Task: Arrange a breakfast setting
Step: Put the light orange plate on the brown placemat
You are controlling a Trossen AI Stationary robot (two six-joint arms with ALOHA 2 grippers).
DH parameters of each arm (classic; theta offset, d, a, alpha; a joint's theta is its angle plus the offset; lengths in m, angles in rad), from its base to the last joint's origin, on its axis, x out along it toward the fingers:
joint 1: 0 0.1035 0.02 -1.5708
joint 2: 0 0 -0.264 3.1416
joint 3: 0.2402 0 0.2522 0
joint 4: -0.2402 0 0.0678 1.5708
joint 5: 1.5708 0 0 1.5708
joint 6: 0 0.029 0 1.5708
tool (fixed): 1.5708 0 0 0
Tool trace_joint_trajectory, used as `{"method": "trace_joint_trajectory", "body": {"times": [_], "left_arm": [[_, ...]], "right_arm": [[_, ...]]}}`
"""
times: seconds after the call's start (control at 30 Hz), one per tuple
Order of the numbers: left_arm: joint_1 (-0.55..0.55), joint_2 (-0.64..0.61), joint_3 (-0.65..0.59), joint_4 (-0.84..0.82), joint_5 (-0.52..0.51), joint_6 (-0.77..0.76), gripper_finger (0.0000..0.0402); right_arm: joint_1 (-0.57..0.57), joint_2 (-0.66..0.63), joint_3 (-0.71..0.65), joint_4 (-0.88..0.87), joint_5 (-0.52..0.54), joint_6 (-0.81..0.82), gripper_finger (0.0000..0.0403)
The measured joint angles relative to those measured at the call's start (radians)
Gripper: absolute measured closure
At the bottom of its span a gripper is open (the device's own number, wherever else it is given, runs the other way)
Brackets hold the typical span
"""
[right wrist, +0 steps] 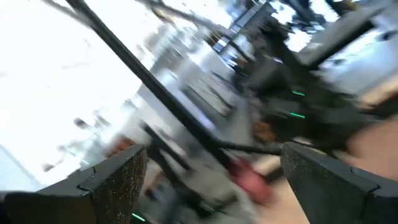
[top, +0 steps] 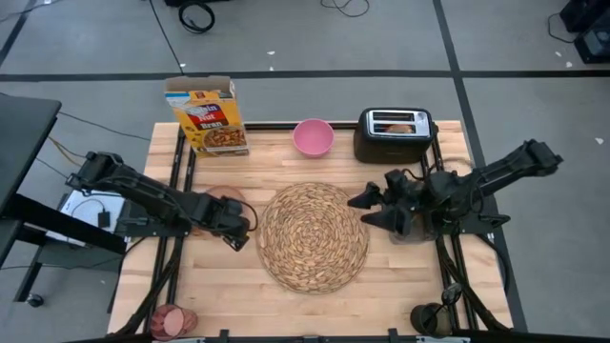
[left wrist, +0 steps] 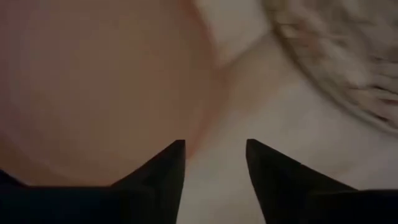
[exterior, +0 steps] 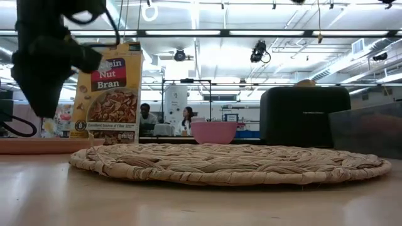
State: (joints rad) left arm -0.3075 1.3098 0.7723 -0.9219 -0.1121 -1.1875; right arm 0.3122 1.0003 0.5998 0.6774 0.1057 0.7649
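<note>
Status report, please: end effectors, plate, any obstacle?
Left end effector open, over tan-brown plate edge, beside placemat. Right end effector open, empty, at placemat's other side. Placemat bare. No obstacle seen.

The worktop [top: 286,305] is pale wood with a smooth, lightly shiny finish. On it lies a placemat [top: 313,235] of coarse woven straw, rough and matt. The bowl [top: 313,137] looks like smooth pink plastic. The toaster [top: 394,134] has a black, faintly glossy shell. The cereal box [top: 207,115] is printed cardboard. The plate [left wrist: 93,87] is smooth and matt.
</note>
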Motion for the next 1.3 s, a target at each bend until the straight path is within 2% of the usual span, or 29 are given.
{"method": "trace_joint_trajectory", "body": {"times": [0.13, 0.23, 0.47, 0.73, 0.8, 0.87, 1.03, 1.1, 1.17, 1.3], "left_arm": [[0.02, 0.0, -0.059, 0.072, -0.002, 0.021, 0.0214], [0.023, 0.0, -0.089, 0.166, 0.013, 0.059, 0.0221], [0.023, 0.005, -0.142, 0.197, -0.015, 0.101, 0.023], [0.015, 0.045, -0.177, 0.235, 0.012, 0.264, 0.0235], [0.015, 0.046, -0.177, 0.229, 0.017, 0.314, 0.0249], [0.015, 0.046, -0.177, 0.232, 0.018, 0.356, 0.0273], [0.019, 0.053, -0.177, 0.21, 0.02, 0.466, 0.0366], [0.019, 0.051, -0.176, 0.21, 0.011, 0.511, 0.0386], [0.017, 0.049, -0.175, 0.206, 0.013, 0.549, 0.0384], [-0.001, 0.045, -0.088, 0.095, 0.038, 0.662, 0.0387]], "right_arm": [[0.0, 0.056, 0.004, 0.149, 0.074, 0.061, 0.003], [-0.001, 0.078, 0.004, 0.16, 0.125, 0.039, 0.003], [-0.017, 0.145, 0.003, 0.106, 0.25, -0.014, 0.003], [-0.072, 0.169, 0.003, -0.065, 0.266, 0.011, 0.003], [-0.087, 0.169, 0.002, -0.092, 0.252, 0.032, 0.003], [-0.101, 0.165, 0.002, -0.11, 0.186, 0.028, 0.003], [-0.104, 0.155, 0.008, -0.113, 0.156, -0.057, 0.0038], [-0.104, 0.147, 0.038, -0.175, 0.151, -0.111, 0.0043], [-0.104, 0.145, 0.104, -0.282, 0.129, -0.172, 0.0047], [-0.103, 0.15, 0.282, -0.608, 0.106, -0.299, 0.0051]]}}
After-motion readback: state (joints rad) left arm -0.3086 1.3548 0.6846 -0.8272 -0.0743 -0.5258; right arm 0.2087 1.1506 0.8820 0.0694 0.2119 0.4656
